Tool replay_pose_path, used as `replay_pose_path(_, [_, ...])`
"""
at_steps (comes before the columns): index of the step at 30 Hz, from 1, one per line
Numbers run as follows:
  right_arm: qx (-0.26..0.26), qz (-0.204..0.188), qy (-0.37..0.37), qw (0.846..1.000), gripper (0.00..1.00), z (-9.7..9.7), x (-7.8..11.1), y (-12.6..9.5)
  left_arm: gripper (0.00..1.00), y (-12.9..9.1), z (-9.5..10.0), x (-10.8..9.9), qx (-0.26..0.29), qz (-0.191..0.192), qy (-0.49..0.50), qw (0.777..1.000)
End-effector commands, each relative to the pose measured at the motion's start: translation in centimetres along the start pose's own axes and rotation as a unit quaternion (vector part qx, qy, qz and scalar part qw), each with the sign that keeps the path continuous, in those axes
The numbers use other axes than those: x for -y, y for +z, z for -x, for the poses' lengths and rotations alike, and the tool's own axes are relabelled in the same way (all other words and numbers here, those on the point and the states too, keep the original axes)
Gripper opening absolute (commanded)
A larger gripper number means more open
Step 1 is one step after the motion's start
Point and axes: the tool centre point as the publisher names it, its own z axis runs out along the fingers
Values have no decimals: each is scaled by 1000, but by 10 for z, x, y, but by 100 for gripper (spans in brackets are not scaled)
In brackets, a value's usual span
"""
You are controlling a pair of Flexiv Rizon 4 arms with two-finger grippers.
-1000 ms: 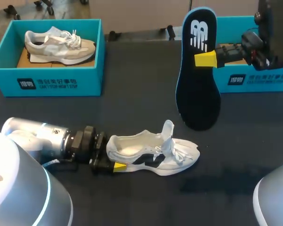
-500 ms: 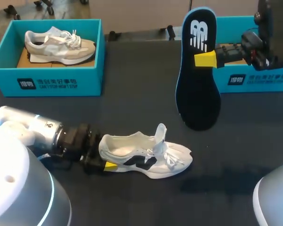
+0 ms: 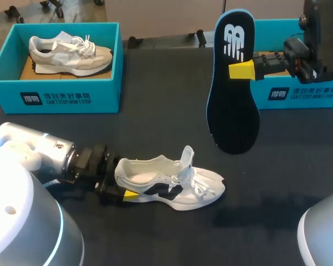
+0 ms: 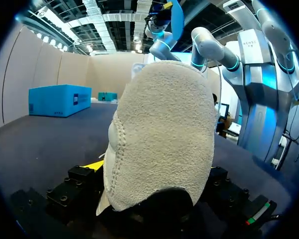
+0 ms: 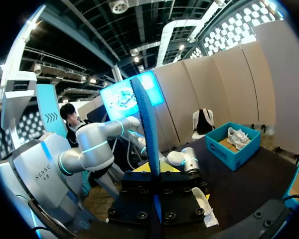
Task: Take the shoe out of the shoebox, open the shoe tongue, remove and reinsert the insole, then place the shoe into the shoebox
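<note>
A white shoe [image 3: 169, 185] with black side marks lies on its sole on the dark table, toe to the right, tongue standing up. My left gripper [image 3: 122, 191] is at its heel, fingers wide on either side and touching it. The heel [image 4: 159, 134] fills the left wrist view between them, beside one yellow fingertip [image 4: 92, 165]. My right gripper [image 3: 244, 69] is shut on a black insole [image 3: 233, 105] with a blue rim. It holds the insole upright, high over the table. The right wrist view shows the insole [image 5: 144, 134] edge-on between the fingers [image 5: 148, 169].
A blue shoebox [image 3: 72, 97] at the back left holds a second, grey-white shoe [image 3: 69, 52]. Another blue shoebox [image 3: 299, 91] sits at the back right, partly behind my right arm. Dark tabletop [image 3: 166, 116] lies between the boxes and the shoe.
My left gripper has drawn back to the left and the shoe has slid with it, turning slightly. The right arm and insole have kept still.
</note>
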Motion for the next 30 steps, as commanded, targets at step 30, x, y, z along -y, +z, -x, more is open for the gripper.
replay_pose_path(30, [-1,-3,1,1000,0,2,-2,3,100,-73,-22,14,-18,216,12,976])
